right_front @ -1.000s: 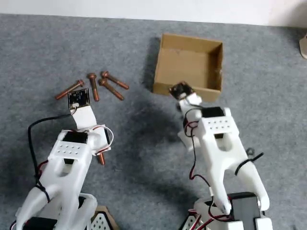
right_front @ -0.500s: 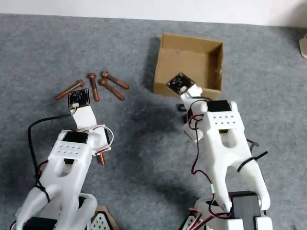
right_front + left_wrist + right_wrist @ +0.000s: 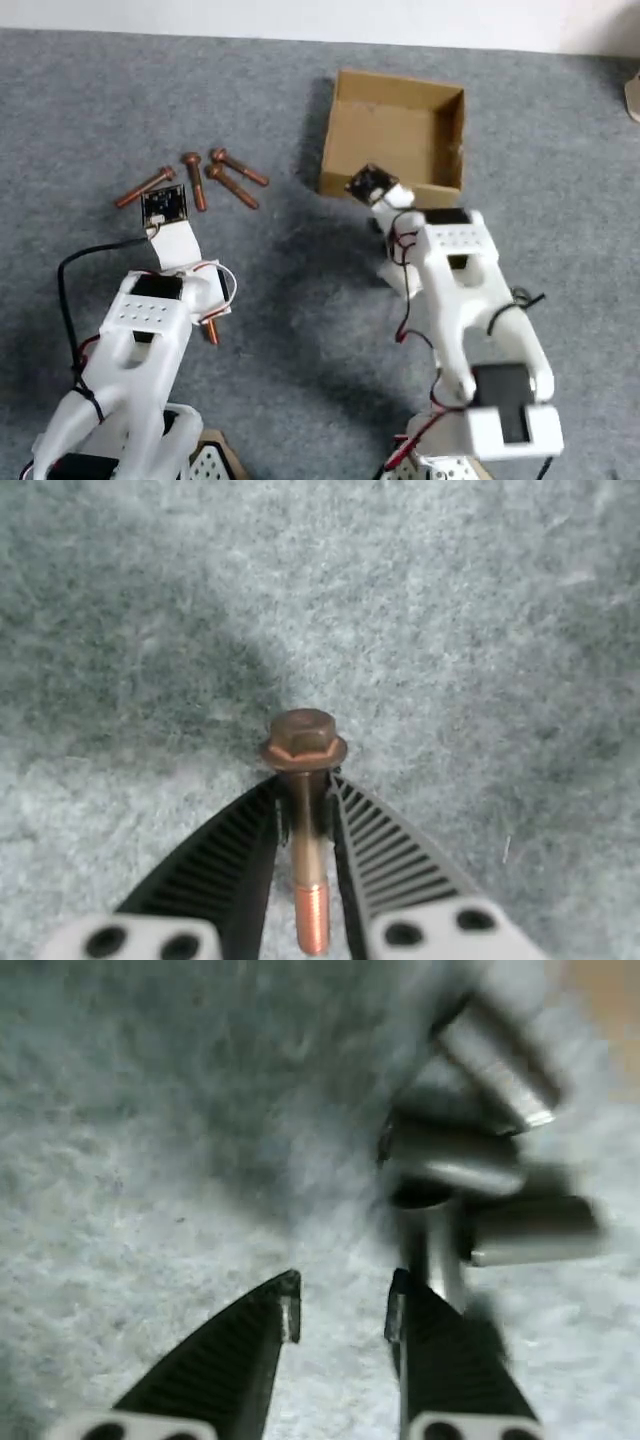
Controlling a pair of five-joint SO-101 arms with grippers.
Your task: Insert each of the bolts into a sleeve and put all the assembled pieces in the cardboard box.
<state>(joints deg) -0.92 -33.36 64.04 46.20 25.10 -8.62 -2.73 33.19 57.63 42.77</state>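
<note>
My left gripper [image 3: 305, 805] is shut on the shank of a copper bolt [image 3: 305, 742], its hex head sticking out past the fingertips above the grey carpet. From above, that bolt [image 3: 211, 331] pokes out beside the left arm. Several loose copper bolts [image 3: 231, 186] lie on the carpet ahead of the left arm. My right gripper [image 3: 343, 1305] is open with nothing between its fingers, just short of several blurred grey metal sleeves [image 3: 455, 1160] lying in a cluster. The cardboard box [image 3: 395, 135] stands beyond the right arm [image 3: 450, 260] and holds nothing I can see.
Grey carpet covers the whole table. A corner of the box [image 3: 600, 990] shows behind the sleeves in the right wrist view. Open carpet lies between the two arms and left of the box.
The right arm has shifted: its wrist swung toward the box, then drew back a little to the left, and its rear section turned. The left arm and its bolt have stayed put.
</note>
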